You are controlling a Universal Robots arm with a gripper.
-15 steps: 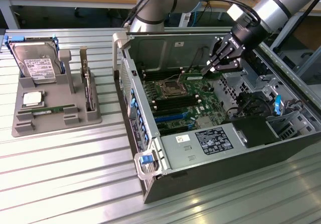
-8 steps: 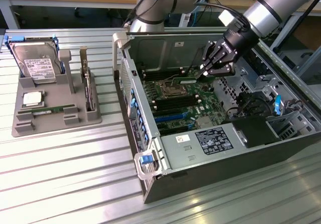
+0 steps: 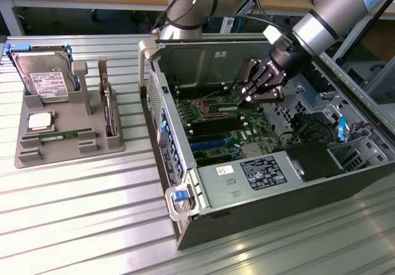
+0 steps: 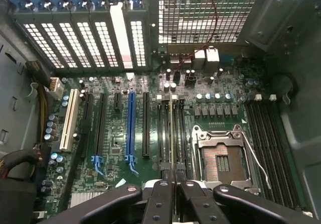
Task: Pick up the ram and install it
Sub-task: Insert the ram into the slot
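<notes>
The black two-fingered gripper [image 3: 245,94] on the grey robot arm [image 3: 321,25] reaches down into the open dark-grey computer case [image 3: 259,195], which lies on its side on the ribbed aluminium bench [image 3: 80,213]. In the wrist view the black fingers [image 4: 161,199] are nearly pressed together, pinching the ram [image 4: 173,133], a long, thin green circuit-board stick seen almost edge-on. It is held in the air above the bank of black memory slots [image 4: 165,128] on the green motherboard [image 4: 115,128], just beside the open silver processor socket [image 4: 223,158]. Its long axis runs parallel to those slots, from the fingers toward the perforated rear wall of the case [image 4: 200,13]. It is not yet seated.

More black memory slots [image 4: 273,153] lie on the socket's other side. The blue expansion slot [image 4: 131,123] and the white expansion slot [image 4: 70,118] sit apart from the ram, with black slots between. A thin red wire [image 4: 213,18] crosses the rear grille.

In the exterior view, the case walls close in around the gripper: the power-supply box with a dark label [image 3: 262,171] toward the near edge, and the drive bay with black cables [image 3: 315,127] toward the exterior view's right. Open room lies above the motherboard. Near the bench's far corner at the exterior view's left stands a grey parts holder [image 3: 68,133] with a silver hard drive [image 3: 44,77] and a square silver processor chip [image 3: 39,121].
</notes>
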